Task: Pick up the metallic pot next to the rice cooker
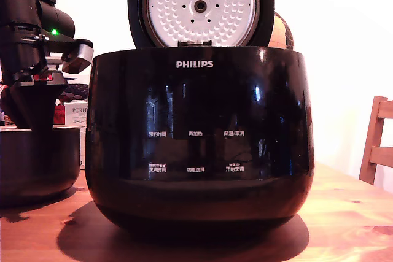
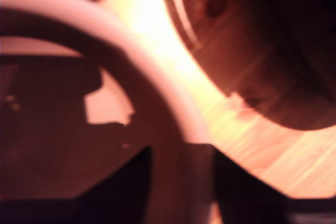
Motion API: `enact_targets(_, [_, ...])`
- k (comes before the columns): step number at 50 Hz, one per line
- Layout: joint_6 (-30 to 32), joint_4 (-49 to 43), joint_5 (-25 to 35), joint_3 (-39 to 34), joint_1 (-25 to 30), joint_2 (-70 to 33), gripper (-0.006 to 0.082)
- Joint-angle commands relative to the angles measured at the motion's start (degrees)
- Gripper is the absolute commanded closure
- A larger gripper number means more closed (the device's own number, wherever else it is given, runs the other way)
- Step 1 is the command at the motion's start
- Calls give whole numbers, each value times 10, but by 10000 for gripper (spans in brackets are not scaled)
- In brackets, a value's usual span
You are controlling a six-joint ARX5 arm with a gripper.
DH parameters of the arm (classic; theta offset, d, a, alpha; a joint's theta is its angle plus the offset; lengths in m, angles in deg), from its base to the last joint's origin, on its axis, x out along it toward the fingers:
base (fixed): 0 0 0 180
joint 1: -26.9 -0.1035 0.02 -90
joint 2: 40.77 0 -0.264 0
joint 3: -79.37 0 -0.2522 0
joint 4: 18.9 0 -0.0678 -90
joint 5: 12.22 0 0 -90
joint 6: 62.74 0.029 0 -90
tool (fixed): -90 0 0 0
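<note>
I see the rice cooker [image 1: 199, 145] crowding the metallic pot [image 1: 37, 164]; narrow gap between. Cooker's raised lid [image 1: 199, 7] blocks overhead on that side.

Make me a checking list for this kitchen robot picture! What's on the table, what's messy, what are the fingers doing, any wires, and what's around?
Surface: wooden table, bare in front.
Job's things: metallic pot on the table at the exterior view's left, beside the rice cooker; the cooker's lid stands open, showing a white dimpled plate.
Clutter: printed boxes behind the pot, partly hidden.
Gripper: the gripper is down at the pot; in the wrist view one of the fingers sits inside the pale rim and the other outside. Contact is too blurred to judge.
Cables: nothing seen.
Surroundings: wooden chair at the exterior view's right, pale wall behind.
</note>
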Motion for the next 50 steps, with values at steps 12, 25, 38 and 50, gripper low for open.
enact_targets(12, [-2, -41, 14, -12, 3, -13, 787])
enact_targets(25, [-2, -87, -13, -12, 12, -1, 787])
enact_targets(38, [-6, -90, -55, -12, 30, 60, 786])
enact_targets(50, [-17, -101, -93, -12, 40, 132, 787])
